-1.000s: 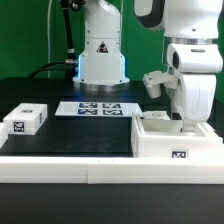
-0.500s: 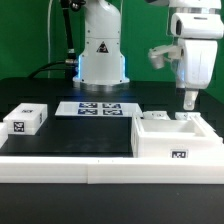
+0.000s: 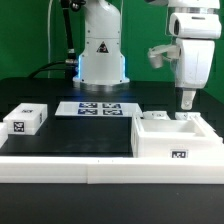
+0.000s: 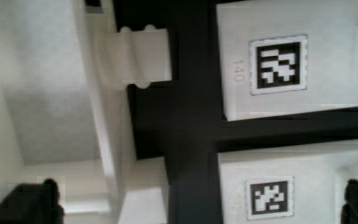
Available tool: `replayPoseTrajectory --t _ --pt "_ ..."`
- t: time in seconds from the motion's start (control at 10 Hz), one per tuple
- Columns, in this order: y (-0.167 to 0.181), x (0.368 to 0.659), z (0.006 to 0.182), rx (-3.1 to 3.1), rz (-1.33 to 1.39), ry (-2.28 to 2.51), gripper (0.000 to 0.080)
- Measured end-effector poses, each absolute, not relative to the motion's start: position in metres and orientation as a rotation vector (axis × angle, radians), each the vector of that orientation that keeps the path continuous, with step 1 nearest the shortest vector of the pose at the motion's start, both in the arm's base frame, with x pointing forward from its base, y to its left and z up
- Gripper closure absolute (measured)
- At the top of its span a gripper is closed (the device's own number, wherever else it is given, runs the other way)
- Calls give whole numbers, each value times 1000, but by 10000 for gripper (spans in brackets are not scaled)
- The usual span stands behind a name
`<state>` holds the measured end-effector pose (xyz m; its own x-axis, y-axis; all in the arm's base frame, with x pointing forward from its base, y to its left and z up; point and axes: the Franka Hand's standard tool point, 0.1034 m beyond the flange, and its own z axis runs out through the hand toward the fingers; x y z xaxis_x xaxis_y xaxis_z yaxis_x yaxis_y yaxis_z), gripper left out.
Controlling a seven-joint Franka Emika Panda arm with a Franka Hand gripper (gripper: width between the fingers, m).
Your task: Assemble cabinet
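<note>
The cabinet box (image 3: 175, 140), large, white and open-topped, stands at the exterior view's right with a tag on its front. My gripper (image 3: 186, 104) hangs just above its back edge, open and empty. In the wrist view the two dark fingertips (image 4: 23, 206) stand far apart at the frame's lower corners, the gripper (image 4: 190, 206) straddling the cabinet's wall (image 4: 105, 120) and a tagged white panel (image 4: 274, 195). Another tagged panel (image 4: 279, 62) lies beyond it. A small white tagged slab (image 3: 25, 120) lies at the exterior view's left.
The marker board (image 3: 95, 108) lies flat in the middle, in front of the robot's base (image 3: 102, 60). A long low white rail (image 3: 100, 172) runs along the table's front. A knobbed white bracket (image 4: 140, 55) sticks out from the cabinet's wall.
My gripper has risen from down at the cabinet box to a little above its back edge; in the last half second it has barely moved. The parts lie as before.
</note>
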<state>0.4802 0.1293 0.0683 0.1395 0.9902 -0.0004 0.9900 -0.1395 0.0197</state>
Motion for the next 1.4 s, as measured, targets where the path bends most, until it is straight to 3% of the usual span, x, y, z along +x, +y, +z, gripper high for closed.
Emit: replayPoseTrajectory --t 0.5,0.8,1.0,1.4 --pt "163 433 51 2325 75 2119 2" --pt "162 433 48 2332 72 2117 2" --pt "175 422 30 2331 92 2147 2" --pt "175 412 13 2349 57 2161 2"
